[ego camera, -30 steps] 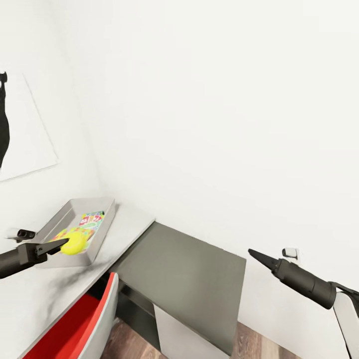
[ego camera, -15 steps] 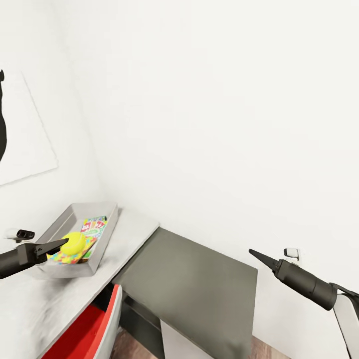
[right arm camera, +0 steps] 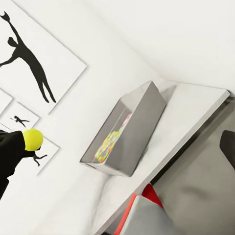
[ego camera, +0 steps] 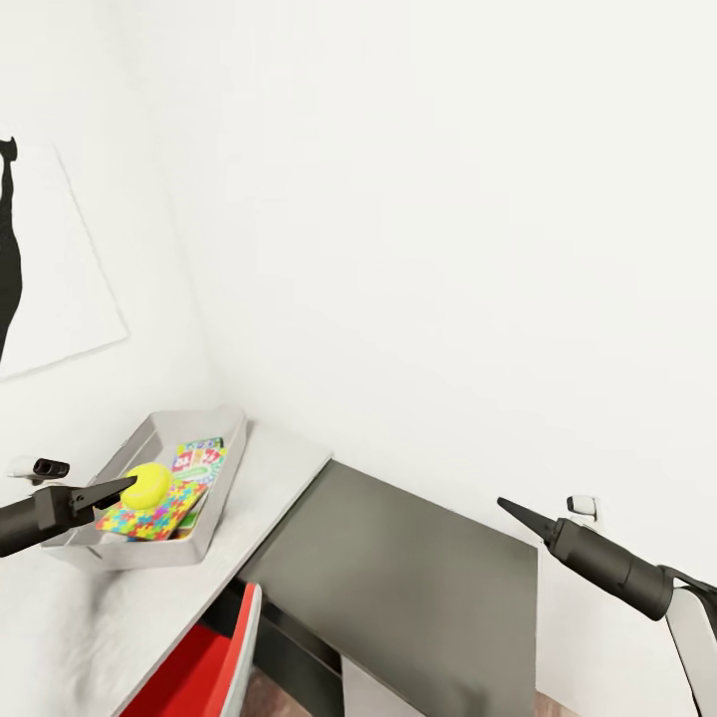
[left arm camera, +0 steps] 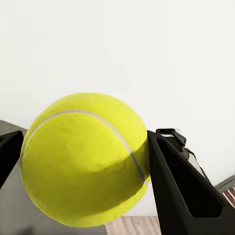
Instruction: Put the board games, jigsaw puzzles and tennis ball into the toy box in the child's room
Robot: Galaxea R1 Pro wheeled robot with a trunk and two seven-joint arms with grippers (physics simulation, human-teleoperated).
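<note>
Table (ego camera: 269, 478): pale top, toy box (ego camera: 221, 503) at its far end near wall corner.
Toy box: grey tray, jigsaw puzzle (ego camera: 149, 516) and printed board game (ego camera: 199, 460) inside.
My left gripper (ego camera: 127, 485) clamps tennis ball (ego camera: 146, 486) short of tray.
Right gripper (ego camera: 510, 508) idle; open or closed, cannot tell.
Risk: ball bounces off puzzle, rolls over low sloping wall if released high.
Ball: plain yellow-green, pale seam, undented.

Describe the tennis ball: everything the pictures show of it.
The tennis ball is plain yellow-green, with a fuzzy-looking surface and a thin pale curved seam. It is whole and round, clamped between the dark fingers of the left gripper. It hangs in the air short of the toy box, touching only the gripper.
</note>
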